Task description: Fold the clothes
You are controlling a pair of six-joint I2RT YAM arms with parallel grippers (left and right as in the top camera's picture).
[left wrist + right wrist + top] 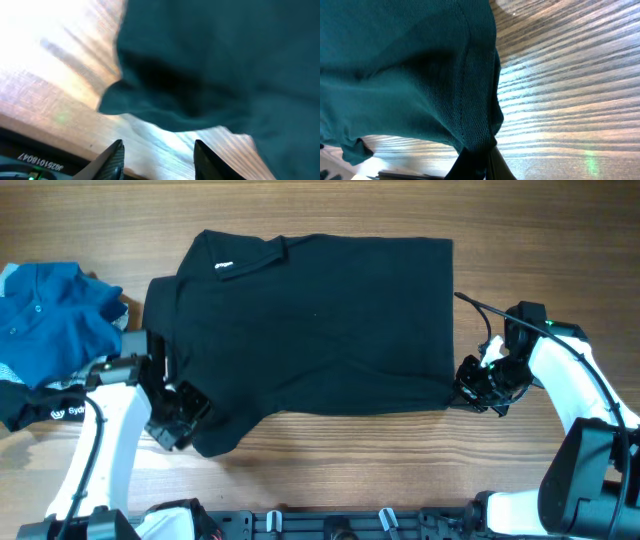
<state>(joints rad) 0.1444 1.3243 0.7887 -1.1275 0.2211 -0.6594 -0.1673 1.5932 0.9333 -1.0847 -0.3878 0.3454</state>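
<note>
While the black collared shirt (320, 330) lies spread flat across the middle of the wooden table (400, 480), the right gripper (478, 385) pinches its near right corner, fingers pressed together on the hem. The left gripper (160, 165) stands spread at the shirt's near left edge. A blue polo (50, 310) and a black white-lettered piece (40, 405) lie bunched at the table's left end.

Bare counter (330, 470) runs open along the near and far edges of the black shirt (320, 330) (the far strip unbroken). The heaped blue polo (55, 315) blocks the left end, apparently just apart from the sleeve.
</note>
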